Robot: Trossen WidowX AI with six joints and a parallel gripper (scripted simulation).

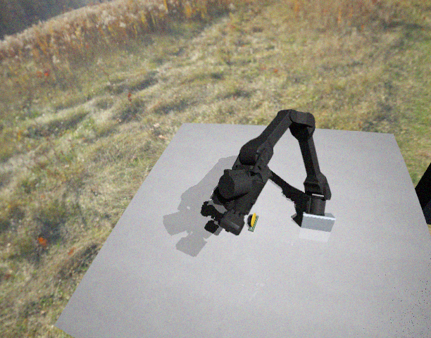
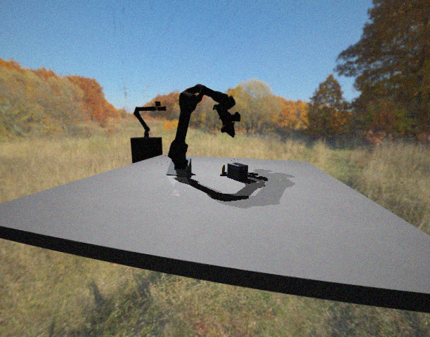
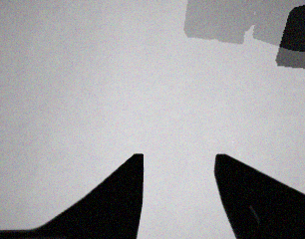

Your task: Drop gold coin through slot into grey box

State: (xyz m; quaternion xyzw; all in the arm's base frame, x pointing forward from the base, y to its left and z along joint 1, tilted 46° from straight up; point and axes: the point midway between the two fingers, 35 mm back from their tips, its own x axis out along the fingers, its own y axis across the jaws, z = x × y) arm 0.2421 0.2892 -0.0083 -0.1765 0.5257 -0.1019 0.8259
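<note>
Gold shows on the coin [image 1: 253,219], a small yellow disc standing on edge in its dark-green holder [image 1: 253,224] on the grey table [image 1: 244,284], well left of the arm's base. From the exterior view the coin [image 2: 223,169] is a thin dark sliver just beside the grey box [image 2: 237,170]. High above them, the gripper [image 3: 178,199] points down at bare tabletop, its two dark fingers partly apart with nothing between them, touching nothing.
</note>
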